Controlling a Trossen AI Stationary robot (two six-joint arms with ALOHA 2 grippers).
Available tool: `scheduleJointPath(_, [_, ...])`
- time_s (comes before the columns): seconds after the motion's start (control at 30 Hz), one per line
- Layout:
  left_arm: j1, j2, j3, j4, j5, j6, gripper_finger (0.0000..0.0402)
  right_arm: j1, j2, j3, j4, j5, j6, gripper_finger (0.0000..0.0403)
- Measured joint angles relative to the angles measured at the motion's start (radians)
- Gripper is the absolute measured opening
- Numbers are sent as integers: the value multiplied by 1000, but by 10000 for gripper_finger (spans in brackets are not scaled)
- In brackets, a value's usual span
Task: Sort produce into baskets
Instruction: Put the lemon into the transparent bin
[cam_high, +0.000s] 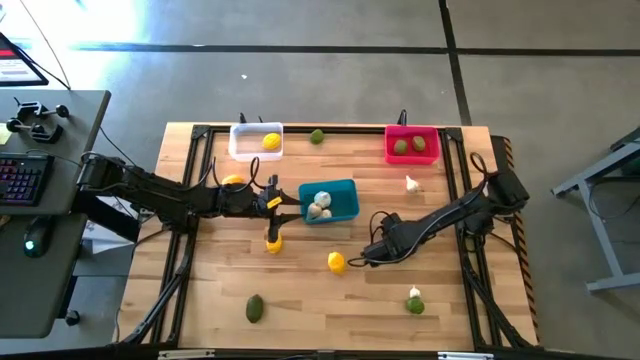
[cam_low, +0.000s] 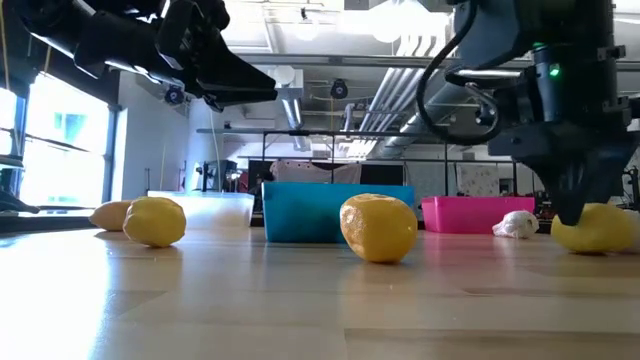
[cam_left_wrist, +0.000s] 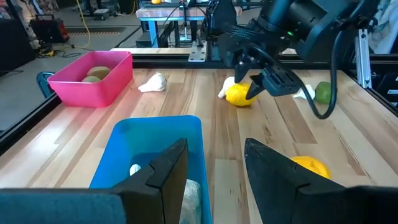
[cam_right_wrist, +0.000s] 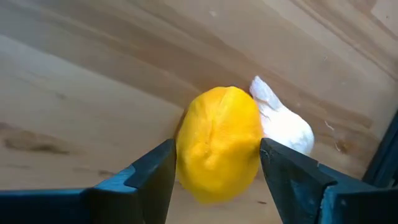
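Yellow lemon (cam_right_wrist: 219, 143) lies on the wooden counter (cam_high: 300, 290) between the right gripper's (cam_high: 366, 257) parted fingers, a garlic bulb (cam_right_wrist: 283, 121) touching it. The left gripper (cam_high: 272, 198) hangs over the teal basket's (cam_high: 340, 190) edge, fingers apart and empty. More produce sits scattered and in the baskets.

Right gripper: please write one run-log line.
right gripper: open, straddling round yellow plastic lemon | lemon: on wooden table | left gripper: open above blue bin
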Motion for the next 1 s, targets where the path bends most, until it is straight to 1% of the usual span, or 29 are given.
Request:
scheduleJointPath(0.23, [0, 0, 0, 0, 0, -16, 147, -39, -2, -48, 69, -3, -38, 222])
scheduleJointPath(0.33, [0, 0, 0, 0, 0, -16, 147, -46, -2, -51, 78, -5, -67, 216])
scheduleJointPath(0.43, [0, 0, 0, -2, 0, -18, 147, -44, -2, -42, 85, 0, -114, 196])
scheduleJointPath(0.57, [0, 0, 0, -4, 18, -41, 147, -32, -4, -23, 130, 28, -200, 150])
scheduleJointPath(0.63, [0, 0, 0, -3, 33, -51, 147, -24, -14, -19, 194, 94, -246, 126])
scheduleJointPath(0.73, [0, 0, 0, 0, 79, -52, 147, -12, -40, -19, 285, 243, -320, 104])
scheduleJointPath(0.9, [-13, 0, 0, 46, 120, -52, 147, 18, -85, -19, 433, 506, -436, 98])
scheduleJointPath(0.93, [-14, 0, 0, 58, 123, -52, 147, 24, -90, -19, 467, 547, -475, 97])
scheduleJointPath(1.0, [-18, 0, 1, 81, 122, -52, 147, 33, -94, -19, 539, 595, -564, 96])
